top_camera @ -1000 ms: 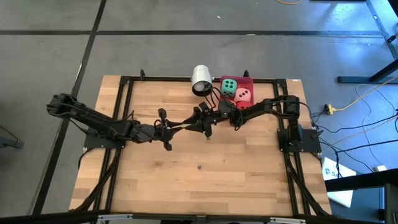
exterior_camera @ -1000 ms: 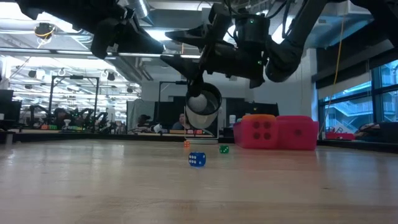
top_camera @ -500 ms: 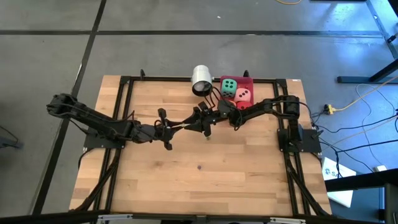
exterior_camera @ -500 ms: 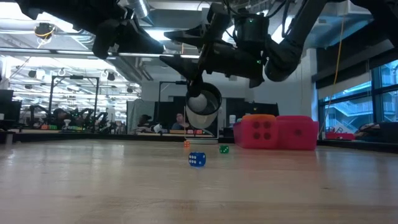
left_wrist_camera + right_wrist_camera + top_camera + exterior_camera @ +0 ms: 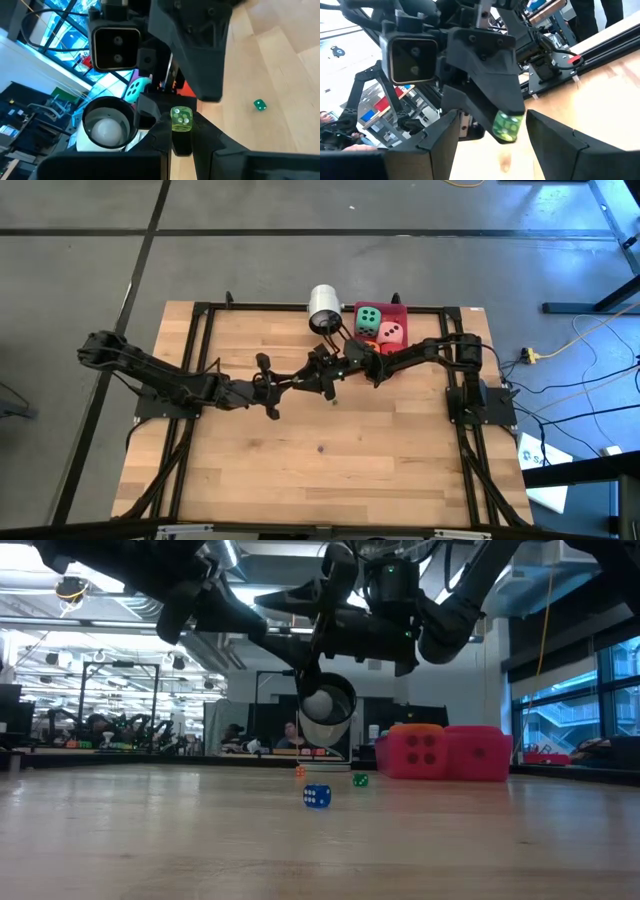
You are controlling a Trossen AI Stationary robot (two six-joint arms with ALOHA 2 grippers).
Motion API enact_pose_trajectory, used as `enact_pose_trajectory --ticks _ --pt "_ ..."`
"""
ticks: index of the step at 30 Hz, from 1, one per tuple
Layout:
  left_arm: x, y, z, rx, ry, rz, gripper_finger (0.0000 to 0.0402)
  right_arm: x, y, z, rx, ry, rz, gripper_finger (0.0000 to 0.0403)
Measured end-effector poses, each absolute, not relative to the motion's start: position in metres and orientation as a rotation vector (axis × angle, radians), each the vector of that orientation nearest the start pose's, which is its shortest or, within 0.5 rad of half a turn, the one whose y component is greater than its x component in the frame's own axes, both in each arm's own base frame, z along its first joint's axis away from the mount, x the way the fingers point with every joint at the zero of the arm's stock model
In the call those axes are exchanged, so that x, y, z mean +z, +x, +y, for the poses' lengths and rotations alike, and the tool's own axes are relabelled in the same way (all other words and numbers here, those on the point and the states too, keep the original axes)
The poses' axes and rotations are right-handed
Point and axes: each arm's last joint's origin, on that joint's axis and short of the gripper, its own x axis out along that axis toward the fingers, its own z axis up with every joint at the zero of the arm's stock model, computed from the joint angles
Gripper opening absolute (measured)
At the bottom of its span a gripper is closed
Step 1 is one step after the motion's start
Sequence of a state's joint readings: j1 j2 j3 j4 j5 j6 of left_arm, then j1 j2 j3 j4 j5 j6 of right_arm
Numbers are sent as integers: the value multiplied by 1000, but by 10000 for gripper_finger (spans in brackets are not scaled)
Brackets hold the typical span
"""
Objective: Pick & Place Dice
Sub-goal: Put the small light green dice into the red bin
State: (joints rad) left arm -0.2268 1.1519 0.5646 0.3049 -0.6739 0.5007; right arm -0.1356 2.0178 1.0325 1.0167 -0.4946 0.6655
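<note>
- Slippage threatens: left claw [image 5: 181, 131] pinches a small translucent green die [image 5: 181, 119] in mid-air above the bench [image 5: 330, 480].
- Right claw [image 5: 492, 131], jaws wide and empty, flanks it; closing off-centre could knock it loose.

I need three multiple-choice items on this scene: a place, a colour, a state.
1. Where does the white cup lie? A) at the table's far edge, beside the red tray; B) mid-table; C) on the floor.
2. The small die nearest the low camera is: A) yellow; B) blue; C) white.
3. The left tool is: A) open and empty; B) holding the cup; C) shut on a small green die.
Key: 1A, the high view shows it there; 2B, plainly blue; 3C, it pinches the die.
</note>
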Motion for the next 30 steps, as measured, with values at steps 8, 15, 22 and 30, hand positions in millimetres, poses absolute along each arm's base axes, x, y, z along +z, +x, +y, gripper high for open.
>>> enact_pose_trajectory --ticks 8,15,22,30 --pt "233 235 -36 369 619 377 32 173 411 -42 355 648 90 220" --pt "233 235 -36 369 615 376 32 173 411 -42 355 639 88 192" --pt "233 234 -36 366 616 382 31 173 411 -43 348 630 86 172" --pt "232 234 -36 363 618 387 33 173 411 -44 345 630 84 156"
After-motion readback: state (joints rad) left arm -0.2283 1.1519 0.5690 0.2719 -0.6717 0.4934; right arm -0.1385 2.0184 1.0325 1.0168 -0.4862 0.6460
